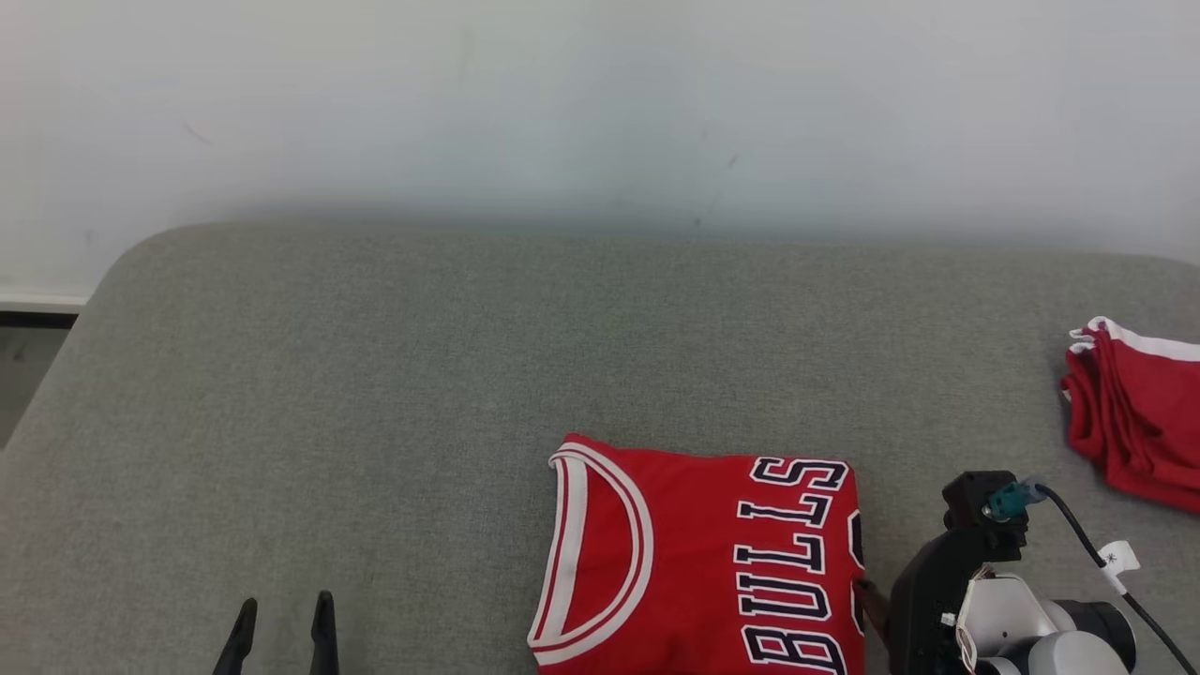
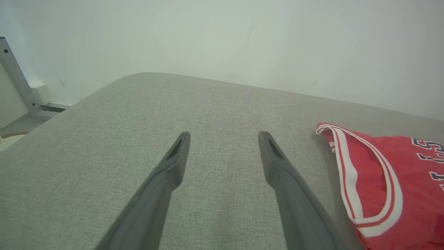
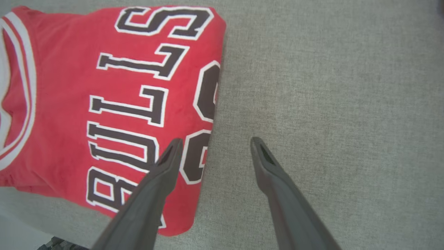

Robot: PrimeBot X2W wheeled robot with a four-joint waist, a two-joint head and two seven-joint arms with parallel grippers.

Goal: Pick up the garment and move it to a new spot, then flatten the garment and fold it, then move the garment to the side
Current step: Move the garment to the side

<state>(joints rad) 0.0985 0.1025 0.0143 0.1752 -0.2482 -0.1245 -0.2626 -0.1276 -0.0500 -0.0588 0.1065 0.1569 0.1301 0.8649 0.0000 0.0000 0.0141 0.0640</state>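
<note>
The garment is a red jersey [image 1: 703,562] with white trim and "BULLS" lettering. It lies folded into a neat rectangle at the front middle of the grey cushion [image 1: 422,375]. My right gripper [image 3: 215,140] hovers open over the jersey's [image 3: 121,86] right folded edge, with one finger above the fabric and the other above bare cushion. It holds nothing. My left gripper [image 1: 286,602] stands open at the lower left, well left of the jersey [image 2: 381,180], with only cushion between its fingers [image 2: 175,159].
A second red garment with white trim [image 1: 1134,412] lies bunched at the cushion's right edge. A pale wall [image 1: 600,103] stands behind the cushion. Beyond the cushion's left corner are the floor and a metal frame [image 2: 15,80]. The cushion's left half is bare.
</note>
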